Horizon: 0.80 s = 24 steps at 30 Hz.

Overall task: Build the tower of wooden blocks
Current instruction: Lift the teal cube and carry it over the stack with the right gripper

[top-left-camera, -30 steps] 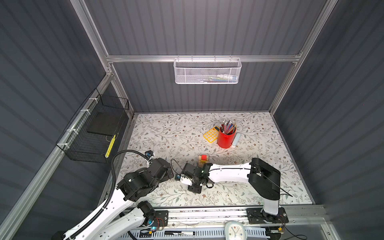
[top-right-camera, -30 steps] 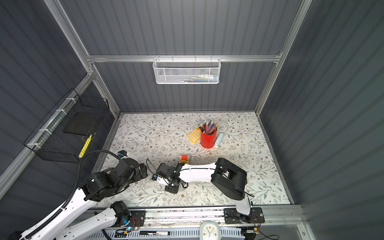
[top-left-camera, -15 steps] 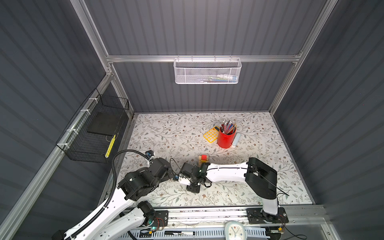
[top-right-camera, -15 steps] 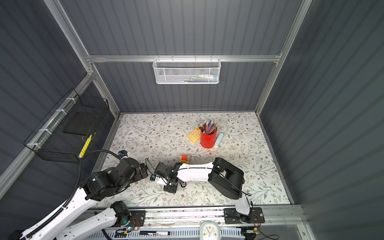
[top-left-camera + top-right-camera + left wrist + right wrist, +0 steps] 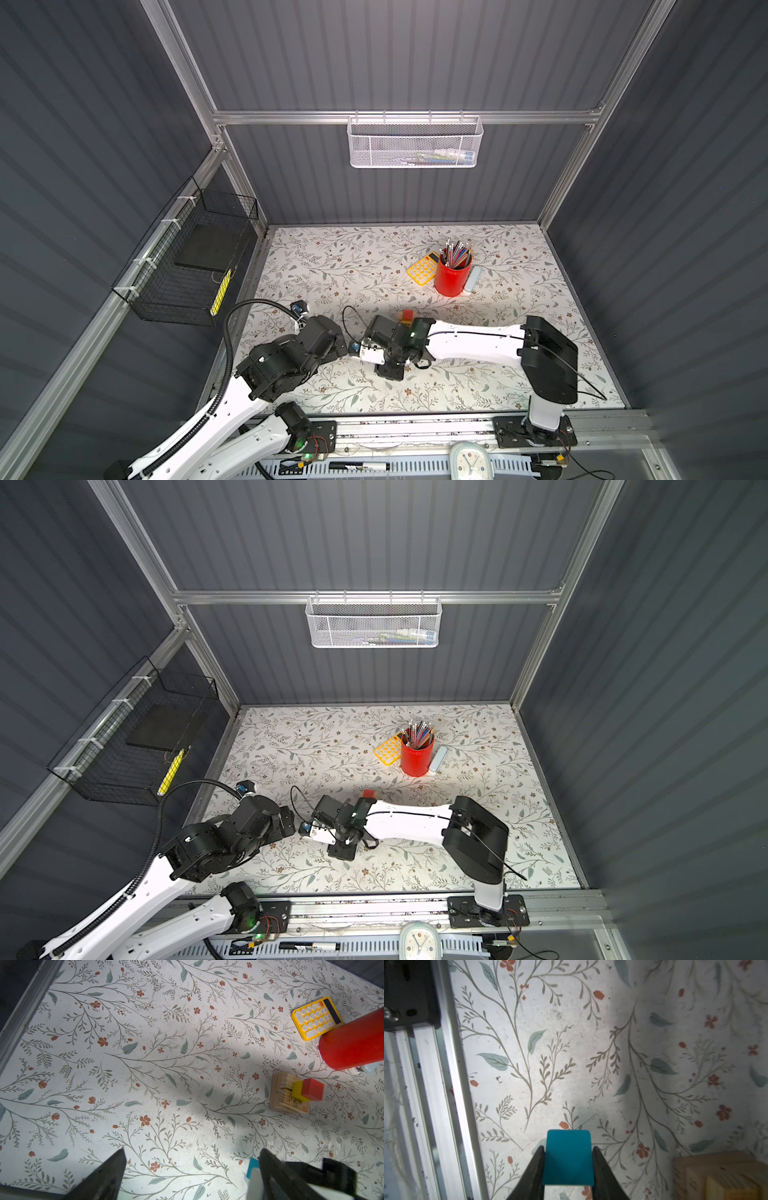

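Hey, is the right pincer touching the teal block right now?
Touching. In the right wrist view the teal block sits inside the right pincer, both fingers flush against its sides, no gap.

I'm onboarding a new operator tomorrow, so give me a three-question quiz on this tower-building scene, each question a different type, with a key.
1. Multiple choice: which block sits between the fingers of the right gripper?
A) an orange cube
B) the teal block
C) a green cylinder

2. True or false: the left gripper is shut.

3. Fill in: the stack of tan planks is topped by a yellow cube and a ____ cube.

Key
1. B
2. False: its jaws stand wide apart with nothing between them.
3. red (the red cube)
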Tool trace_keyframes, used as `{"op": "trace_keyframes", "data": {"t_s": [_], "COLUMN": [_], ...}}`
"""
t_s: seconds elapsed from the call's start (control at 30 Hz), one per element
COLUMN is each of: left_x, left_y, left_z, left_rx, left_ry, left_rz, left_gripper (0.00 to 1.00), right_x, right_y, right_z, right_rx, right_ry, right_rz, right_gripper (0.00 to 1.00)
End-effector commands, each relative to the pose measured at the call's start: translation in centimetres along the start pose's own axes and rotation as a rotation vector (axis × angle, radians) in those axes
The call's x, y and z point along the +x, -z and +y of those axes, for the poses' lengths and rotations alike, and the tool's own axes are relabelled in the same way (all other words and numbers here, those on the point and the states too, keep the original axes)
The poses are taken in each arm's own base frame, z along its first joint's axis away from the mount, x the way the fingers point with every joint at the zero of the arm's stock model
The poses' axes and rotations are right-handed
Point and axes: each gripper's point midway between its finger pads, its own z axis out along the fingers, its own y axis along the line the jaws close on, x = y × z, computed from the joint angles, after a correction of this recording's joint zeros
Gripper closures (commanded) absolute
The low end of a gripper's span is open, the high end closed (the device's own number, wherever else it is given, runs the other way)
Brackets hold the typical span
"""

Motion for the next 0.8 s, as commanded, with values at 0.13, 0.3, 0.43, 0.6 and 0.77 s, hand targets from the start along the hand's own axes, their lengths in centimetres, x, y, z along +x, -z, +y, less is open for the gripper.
{"op": "trace_keyframes", "data": {"t_s": [0.13, 0.3, 0.43, 0.6, 0.77], "left_x": [-0.7, -0.4, 0.0, -0.3, -0.3], "left_y": [0.8, 0.0, -0.8, -1.7, -2.5], "left_z": [0.5, -0.5, -1.1, -2.7, -3.6], "left_rx": [-0.007, 0.013, 0.006, 0.039, 0.048], "left_ry": [-0.011, -0.036, -0.060, -0.065, -0.065], "left_rz": [-0.025, -0.005, 0.019, 0.016, 0.016], "left_gripper": [0.00, 0.00, 0.00, 0.00, 0.00], "right_x": [1.9, 3.2, 3.5, 3.5, 3.7], "right_y": [4.2, 5.7, 6.1, 6.1, 5.6], "right_z": [-2.6, -6.1, -8.6, -11.0, -12.7], "right_rx": [-0.033, -0.013, 0.027, 0.064, 0.083], "right_ry": [-0.009, -0.006, -0.003, -0.001, 0.009], "right_rz": [0.014, 0.051, 0.066, 0.068, 0.083], "right_gripper": [0.72, 0.73, 0.73, 0.73, 0.73]}}
